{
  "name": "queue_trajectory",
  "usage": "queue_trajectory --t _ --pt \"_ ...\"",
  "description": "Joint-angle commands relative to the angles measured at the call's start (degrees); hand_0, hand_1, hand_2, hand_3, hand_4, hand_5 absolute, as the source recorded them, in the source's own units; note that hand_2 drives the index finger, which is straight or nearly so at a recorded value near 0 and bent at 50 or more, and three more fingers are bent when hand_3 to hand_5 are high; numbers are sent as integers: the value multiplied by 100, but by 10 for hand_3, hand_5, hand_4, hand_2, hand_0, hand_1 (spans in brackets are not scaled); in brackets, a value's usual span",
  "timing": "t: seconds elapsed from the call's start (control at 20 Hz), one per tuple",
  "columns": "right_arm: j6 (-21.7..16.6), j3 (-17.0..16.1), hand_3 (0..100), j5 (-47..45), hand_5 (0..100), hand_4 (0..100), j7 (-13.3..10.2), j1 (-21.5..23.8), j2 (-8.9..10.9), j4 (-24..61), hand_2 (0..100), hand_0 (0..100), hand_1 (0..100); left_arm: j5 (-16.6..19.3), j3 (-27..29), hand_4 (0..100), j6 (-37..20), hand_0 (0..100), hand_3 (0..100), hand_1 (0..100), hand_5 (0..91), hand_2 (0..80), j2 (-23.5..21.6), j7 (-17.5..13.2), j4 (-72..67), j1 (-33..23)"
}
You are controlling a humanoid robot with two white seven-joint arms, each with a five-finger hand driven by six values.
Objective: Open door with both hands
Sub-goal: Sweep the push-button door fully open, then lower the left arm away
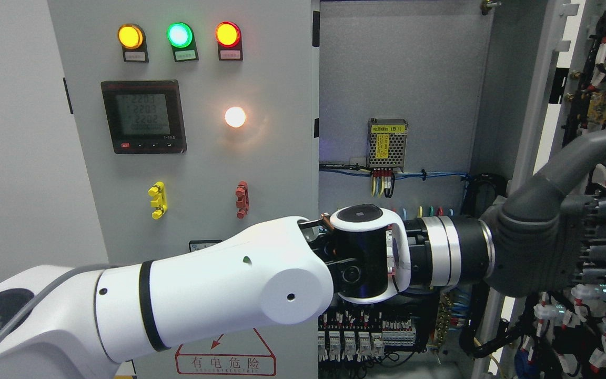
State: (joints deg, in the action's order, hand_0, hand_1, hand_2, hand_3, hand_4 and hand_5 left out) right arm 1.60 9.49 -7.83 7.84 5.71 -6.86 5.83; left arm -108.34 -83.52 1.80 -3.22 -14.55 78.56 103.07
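– Grey sheet-metal cabinet door (pixel 537 121): where does it sit from the hand?

– Just past the fingers, swung wide open. Its pale edge runs behind the dark grey left hand (pixel 539 247), and its wired inner face lies beyond the fingertips. The white left arm (pixel 203 295) reaches across from the lower left to get there.

– Is the hand holding it?

– No grasp that I can see. The thumb sticks up and the fingers (pixel 597 237) are stretched flat towards the inner face, clasping nothing. Whether they touch the metal I cannot tell. The right hand is out of sight.

– How will the door handle?

– I'd judge it stiff and fairly heavy. It's steel with cables and parts bolted on, so it should swing slowly on its hinge and not flex. The painted edge looks smooth and may slip under a flat palm.

– Where to take hold, then?

– On the bare edge strip beside the palm, above or below it. Keep away from the red-and-white connectors beyond the fingers, since they look easy to snag.

– And further back?

– Behind the wrist is the open grey cabinet interior (pixel 403 79), with a small perforated metal power box (pixel 387 145).
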Motion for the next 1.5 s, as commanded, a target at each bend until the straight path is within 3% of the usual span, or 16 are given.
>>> queue_trajectory --t 0.0,0.85,1.1,1.25,1.35,1.45 --pt "-2 0 0 0 0 0 -2 0 0 15 0 0 0 -11 -253 29 -92 0 0 0 0 0 612 189 -8 20" --pt "-2 0 0 -9 0 0 -2 9 0 15 0 0 0 -2 -244 29 -172 0 0 0 0 0 691 243 -8 29" --pt "-2 0 0 -9 0 0 -2 0 0 15 0 0 0 173 -191 29 -110 0 0 0 0 0 315 216 36 20" --pt "-2 0 0 -9 0 0 -2 0 0 15 0 0 0 619 80 28 -14 0 0 0 0 0 -291 146 176 -286" --pt "-2 0 0 -9 0 0 -2 9 0 15 0 0 0 1356 640 28 415 0 0 0 0 0 -801 -81 308 -960" --pt "-2 9 0 0 0 0 -2 9 -9 15 0 0 0 2234 1553 28 1134 0 0 0 0 0 -1144 -476 484 -1839"
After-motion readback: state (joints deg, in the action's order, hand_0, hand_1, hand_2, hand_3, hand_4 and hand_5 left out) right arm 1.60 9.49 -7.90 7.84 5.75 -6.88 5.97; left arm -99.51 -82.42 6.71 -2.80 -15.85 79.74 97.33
